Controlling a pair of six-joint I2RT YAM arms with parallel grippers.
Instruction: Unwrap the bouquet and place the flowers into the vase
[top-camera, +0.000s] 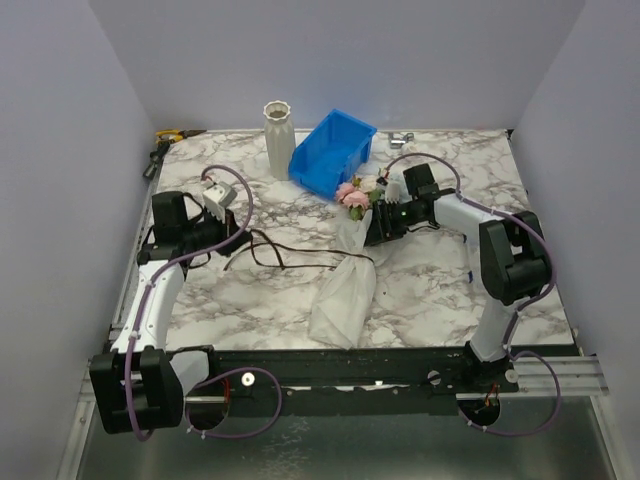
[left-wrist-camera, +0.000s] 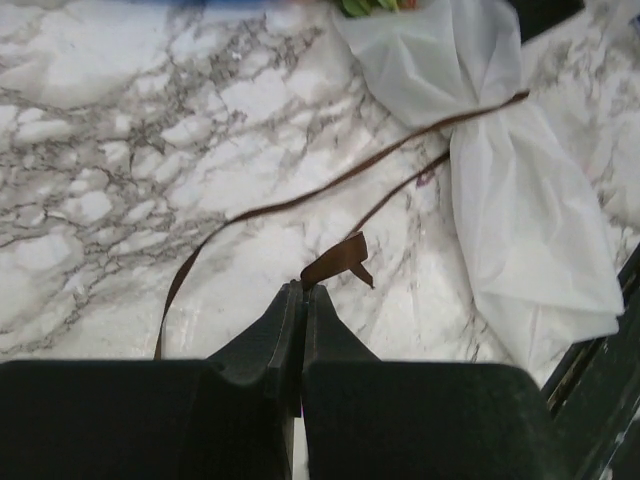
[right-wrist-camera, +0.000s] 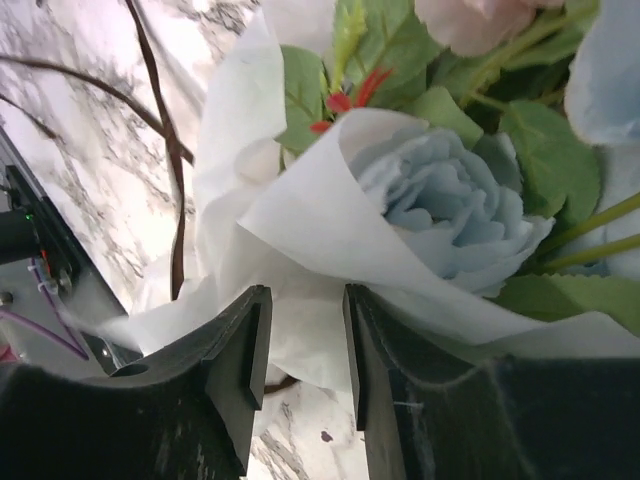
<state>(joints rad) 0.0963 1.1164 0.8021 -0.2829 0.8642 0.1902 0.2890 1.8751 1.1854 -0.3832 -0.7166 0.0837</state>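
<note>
Top view: the vase (top-camera: 278, 140) stands upright at upper centre, empty, with a blue bin (top-camera: 333, 150) just to its right and yellow-handled tools (top-camera: 172, 134) at the upper left edge of the marble table (top-camera: 430, 290). The bouquet (top-camera: 348, 275) lies mid-frame, still wrapped, with its flowers (right-wrist-camera: 450, 200) pointing toward the bin. A brown ribbon (left-wrist-camera: 300, 200) trails left from its waist. The left gripper (left-wrist-camera: 303, 290) is clenched on the ribbon's end. The right gripper (right-wrist-camera: 305, 300) is at the bouquet's head, jaws partly apart, with wrapping paper (right-wrist-camera: 300, 210) across the gap.
</note>
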